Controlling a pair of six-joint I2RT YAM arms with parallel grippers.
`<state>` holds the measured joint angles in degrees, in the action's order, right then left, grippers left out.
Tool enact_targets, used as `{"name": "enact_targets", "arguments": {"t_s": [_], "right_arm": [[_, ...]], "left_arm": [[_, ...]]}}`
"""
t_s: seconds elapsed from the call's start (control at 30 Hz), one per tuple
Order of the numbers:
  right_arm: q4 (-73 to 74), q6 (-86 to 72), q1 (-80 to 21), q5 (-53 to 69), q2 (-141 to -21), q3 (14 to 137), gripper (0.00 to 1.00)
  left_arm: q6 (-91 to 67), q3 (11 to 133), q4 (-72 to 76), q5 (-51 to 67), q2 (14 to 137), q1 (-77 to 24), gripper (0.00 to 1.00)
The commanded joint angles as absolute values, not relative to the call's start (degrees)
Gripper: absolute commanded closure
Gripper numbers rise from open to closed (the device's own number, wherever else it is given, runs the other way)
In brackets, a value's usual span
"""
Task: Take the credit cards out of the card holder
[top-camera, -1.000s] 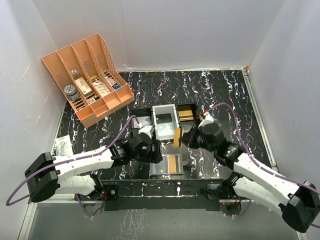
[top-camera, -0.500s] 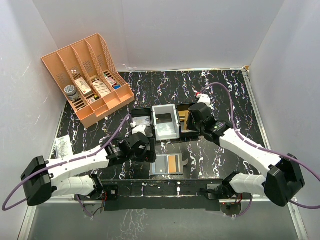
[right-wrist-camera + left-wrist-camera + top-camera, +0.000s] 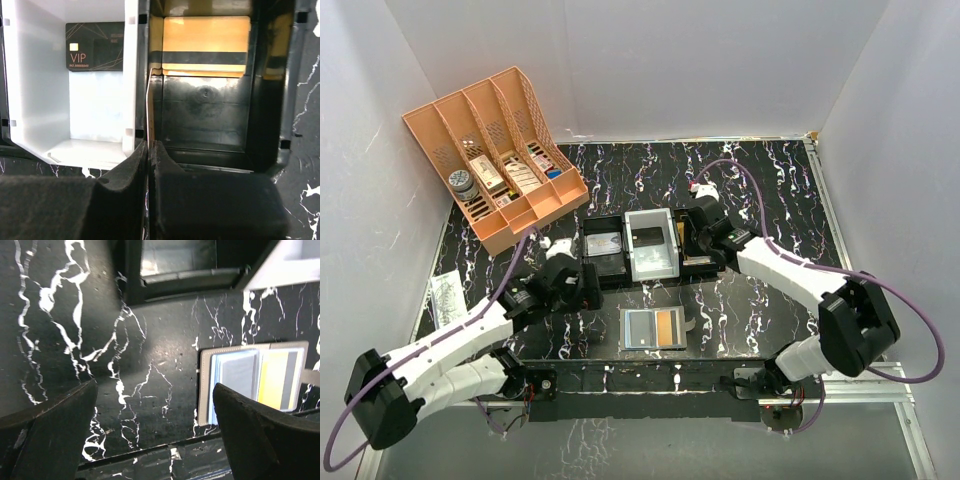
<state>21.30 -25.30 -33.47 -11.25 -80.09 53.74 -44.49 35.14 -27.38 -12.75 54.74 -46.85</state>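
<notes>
Over black tray (image 3: 205,115): your right jaws clamped on gold card (image 3: 149,105), edge-on, above gold cards (image 3: 205,45) already stowed. Left jaws wide apart, empty, near card holder (image 3: 203,385), open on worktop (image 3: 760,180), cards (image 3: 275,385) inside. Step: depositing. Next: release into tray, then pull remaining cards.

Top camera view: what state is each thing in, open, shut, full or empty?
card holder, open flat, holding grey card and orange card
left pincer, wide open, empty
right pincer, shut on gold card, edge-on
white tray, holds dark card
black tray, holds gold stack
</notes>
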Motion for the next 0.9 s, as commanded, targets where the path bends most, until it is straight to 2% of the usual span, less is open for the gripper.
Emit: {"name": "enact_targets", "arguments": {"t_s": [0.0,0.3,0.53,0.63,0.87], "right_arm": [[19.5,-23.1,-33.3,-7.7,-81.0,58.7,1.00],[20.9,-21.1,-33.3,-1.7,-79.8,59.2,1.00],[22.4,-14.5,-33.3,-9.7,-79.6,61.3,1.00],[17.3,-4.9,-33.3,-12.7,-77.4,59.8,1.00],[5.6,31.1,-33.3,-7.6,-72.1,49.4,1.00]], "left_arm": [[-42.6,34.6,-30.2,-12.7,50.3,-43.0,0.01],[-41.5,37.2,-33.4,-15.8,52.1,-40.6,0.01],[-40.4,39.1,-34.0,-15.0,53.0,-40.3,0.01],[-38.7,39.6,-33.8,-14.1,52.6,-40.3,0.01],[-37.5,39.8,-33.8,-13.0,51.3,-40.2,0.01]]}}
